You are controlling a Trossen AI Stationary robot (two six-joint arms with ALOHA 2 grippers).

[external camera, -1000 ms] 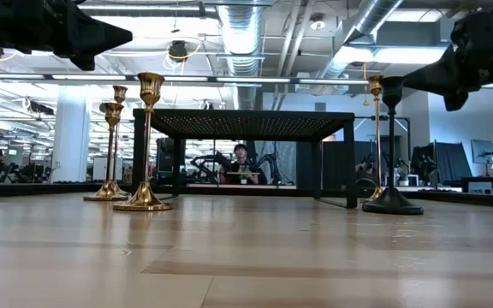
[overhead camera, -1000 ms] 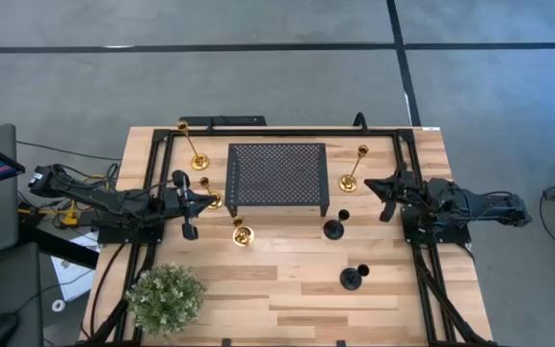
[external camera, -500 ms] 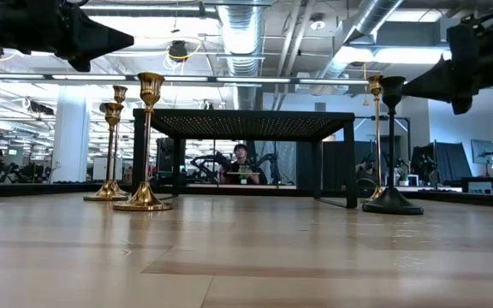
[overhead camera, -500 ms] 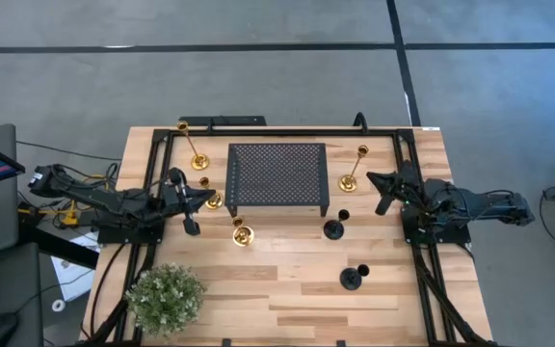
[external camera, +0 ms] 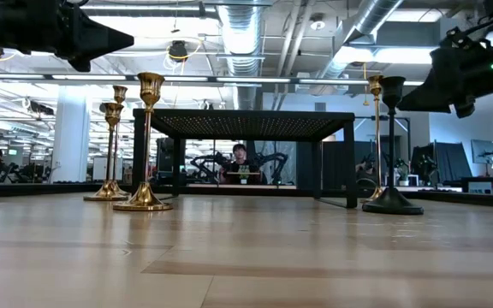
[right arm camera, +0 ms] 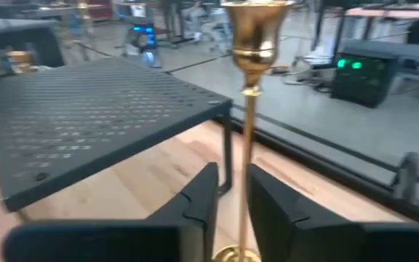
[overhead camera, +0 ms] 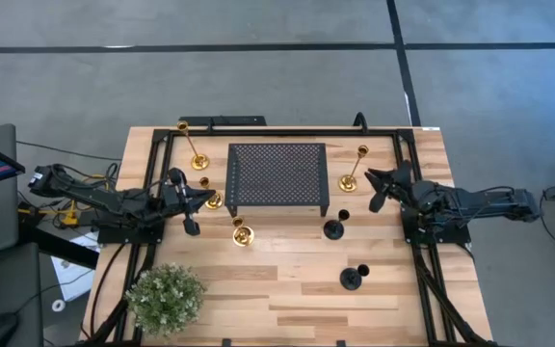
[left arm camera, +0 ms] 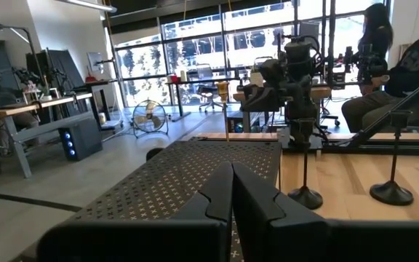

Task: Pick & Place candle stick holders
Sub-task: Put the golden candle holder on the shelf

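A tall gold candle stick holder point(overhead camera: 355, 172) stands on its round base right of the black perforated stand point(overhead camera: 277, 175). My right gripper point(overhead camera: 374, 189) is just to its right, above the table and slightly open. In the right wrist view the slim gold stem point(right arm camera: 249, 138) shows in the gap ahead of the fingers point(right arm camera: 231, 200), untouched. The other tall gold holder point(overhead camera: 193, 149) stands at the far left. Two short gold holders point(overhead camera: 214, 200) point(overhead camera: 242, 231) and two black ones point(overhead camera: 333, 226) point(overhead camera: 353, 278) stand on the table. My left gripper point(overhead camera: 200, 198) is shut and empty point(left arm camera: 231, 193) beside the left short gold holder.
A green potted plant point(overhead camera: 165, 297) stands at the near left corner. The perforated stand fills the far middle on its legs point(external camera: 350, 162). Black frame rails point(overhead camera: 152, 164) run along both table sides. People and desks show in the room behind.
My right gripper has gone slightly toward the table's far end and a little lower in the low view. The holders have not moved.
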